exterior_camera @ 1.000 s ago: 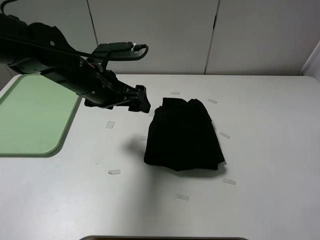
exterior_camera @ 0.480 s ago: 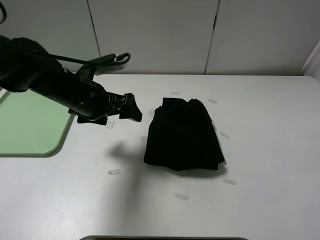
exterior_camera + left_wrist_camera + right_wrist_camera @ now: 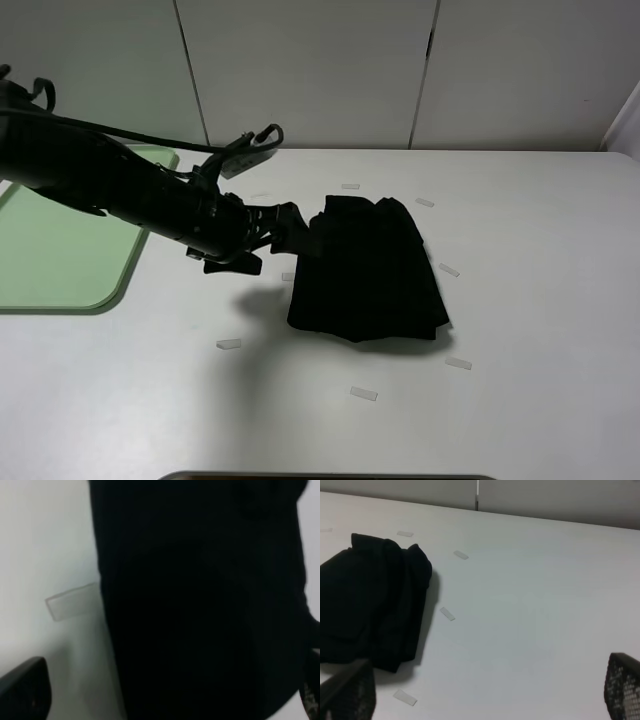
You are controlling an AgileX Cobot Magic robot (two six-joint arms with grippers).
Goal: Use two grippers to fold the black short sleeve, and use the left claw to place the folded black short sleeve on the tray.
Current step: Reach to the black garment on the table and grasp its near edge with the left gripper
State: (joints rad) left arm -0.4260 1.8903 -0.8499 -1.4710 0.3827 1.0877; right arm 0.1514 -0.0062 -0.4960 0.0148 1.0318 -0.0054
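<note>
With its jaws spread wide and empty, the left end effector [image 3: 296,228] comes down toward the left edge of the folded black short sleeve [image 3: 368,270] on the white surface [image 3: 540,300]; soft and limp, it wants pinching through all layers at that edge.

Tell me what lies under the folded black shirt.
The black short sleeve rests on the white table; clear tape strips show around its edges. Anything beneath the cloth is covered.
</note>
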